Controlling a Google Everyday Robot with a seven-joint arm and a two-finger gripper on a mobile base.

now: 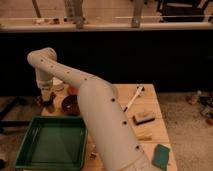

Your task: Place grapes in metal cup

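My white arm reaches from the bottom of the view up and over to the far left corner of the wooden table. The gripper points down there, just left of a dark brown bowl. A small dark thing sits right under the gripper; I cannot tell whether it is the grapes or the metal cup. Neither can be told apart with certainty.
A green tray lies at the table's front left. A white cup stands behind the gripper. A white utensil, a brush block and a green sponge lie to the right. A dark wall is behind.
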